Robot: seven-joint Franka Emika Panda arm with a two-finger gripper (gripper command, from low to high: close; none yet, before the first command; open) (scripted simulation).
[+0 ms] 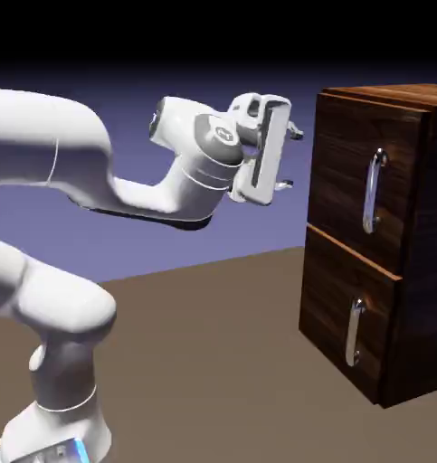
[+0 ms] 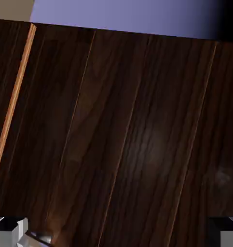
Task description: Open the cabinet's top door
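Note:
The cabinet point(image 1: 412, 271) is a tall dark-brown wood-grain box at the exterior view's right. Its top door point(image 1: 344, 172) carries a vertical silver bar handle point(image 1: 374, 192). The matching lower panel point(image 1: 330, 307) has its own handle point(image 1: 354, 333). Both panels look closed flush. My gripper point(image 1: 290, 159) hangs open at the top door's height, a short gap to its left, touching nothing, fingers pointing toward the cabinet. In the hand view dark wood point(image 2: 128, 135) fills the picture. Grey fingertips point(image 2: 7, 232) show in the bottom corners with nothing between them, and a silver glint point(image 2: 38, 236) sits beside the left one.
The brown table point(image 1: 222, 362) stretches between my base and the cabinet. My white arm point(image 1: 95, 181) bends up from the lower left. The blue-violet backdrop point(image 2: 128, 14) shows above the wood in the hand view.

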